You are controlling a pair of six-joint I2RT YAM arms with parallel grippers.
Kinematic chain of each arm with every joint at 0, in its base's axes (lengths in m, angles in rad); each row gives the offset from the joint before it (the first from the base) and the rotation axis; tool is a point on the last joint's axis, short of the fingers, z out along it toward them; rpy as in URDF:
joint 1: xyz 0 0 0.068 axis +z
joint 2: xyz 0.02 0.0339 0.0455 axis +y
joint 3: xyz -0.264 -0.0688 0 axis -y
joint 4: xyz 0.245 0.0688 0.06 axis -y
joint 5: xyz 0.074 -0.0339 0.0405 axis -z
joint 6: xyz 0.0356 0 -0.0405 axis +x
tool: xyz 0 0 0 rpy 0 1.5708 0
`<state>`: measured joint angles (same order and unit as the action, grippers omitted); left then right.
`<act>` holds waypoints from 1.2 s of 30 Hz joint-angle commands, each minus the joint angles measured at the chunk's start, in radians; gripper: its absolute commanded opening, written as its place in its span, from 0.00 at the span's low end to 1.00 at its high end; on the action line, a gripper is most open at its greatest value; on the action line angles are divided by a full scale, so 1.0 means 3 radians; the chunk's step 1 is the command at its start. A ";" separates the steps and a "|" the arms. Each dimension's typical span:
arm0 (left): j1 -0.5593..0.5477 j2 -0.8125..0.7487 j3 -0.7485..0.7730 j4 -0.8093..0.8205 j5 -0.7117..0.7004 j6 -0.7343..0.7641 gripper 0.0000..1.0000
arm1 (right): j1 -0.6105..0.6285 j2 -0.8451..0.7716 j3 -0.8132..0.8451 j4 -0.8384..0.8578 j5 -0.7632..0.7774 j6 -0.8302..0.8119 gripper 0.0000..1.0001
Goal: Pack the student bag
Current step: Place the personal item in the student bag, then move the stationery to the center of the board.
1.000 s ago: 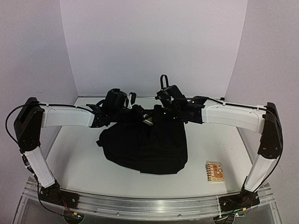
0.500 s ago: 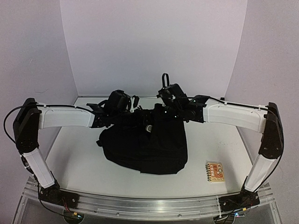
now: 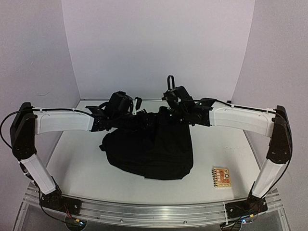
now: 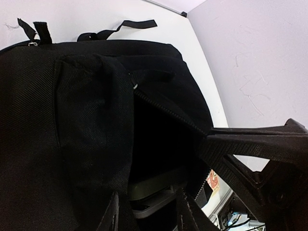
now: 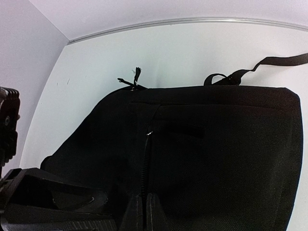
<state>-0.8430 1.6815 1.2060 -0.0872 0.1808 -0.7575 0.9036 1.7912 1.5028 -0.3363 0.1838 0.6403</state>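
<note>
Step in hand, likely: putting a case into the open bag (image 3: 149, 149), lying centre of tabletop (image 3: 77, 163), zipper partly undone; right gripper (image 5: 142, 211) pinched shut on bag at zipper line; left gripper (image 4: 148, 211) half-open at the mouth, hold on fabric unclear. Both arms reach forward over it, wrists dipped. Next: let go of bag, right arm reaches for notebook (image 3: 221, 176).

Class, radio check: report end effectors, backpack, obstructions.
Left end effector open at backpack mouth. Right end effector shut on zipper edge. Spiral notepad outside, nothing blocking.
</note>
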 commanded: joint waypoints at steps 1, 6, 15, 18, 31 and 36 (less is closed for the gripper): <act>-0.0043 -0.0045 -0.0020 0.0049 -0.0063 0.0005 0.46 | -0.0027 -0.0185 0.0034 0.0199 0.0058 -0.0028 0.06; -0.0033 -0.0417 -0.0229 -0.0075 -0.0341 0.0035 0.64 | -0.0052 -0.0456 -0.0124 0.0061 0.0207 -0.0092 0.69; 0.0209 -0.1012 -0.0676 -0.0409 -0.0439 -0.0056 0.80 | -0.0607 -0.1108 -0.1092 -0.0400 0.0057 0.0156 0.88; 0.0307 -0.1187 -0.0818 -0.0449 -0.0437 -0.0103 0.81 | -0.0767 -0.1270 -0.1518 -0.0499 -0.0149 0.0309 0.88; 0.0521 -0.1451 -0.1034 -0.0462 -0.0384 -0.0088 0.85 | -0.0738 -0.1660 -0.2692 -0.0866 -0.0585 0.1006 0.74; 0.0525 -0.1386 -0.0985 -0.0445 -0.0329 -0.0072 0.85 | -0.0693 -0.1639 -0.2887 -0.0882 -0.0573 0.1148 0.74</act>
<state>-0.6912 1.2672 0.8928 -0.2364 0.0726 -0.7856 0.6838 1.3117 0.6721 -0.5889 0.0219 0.9213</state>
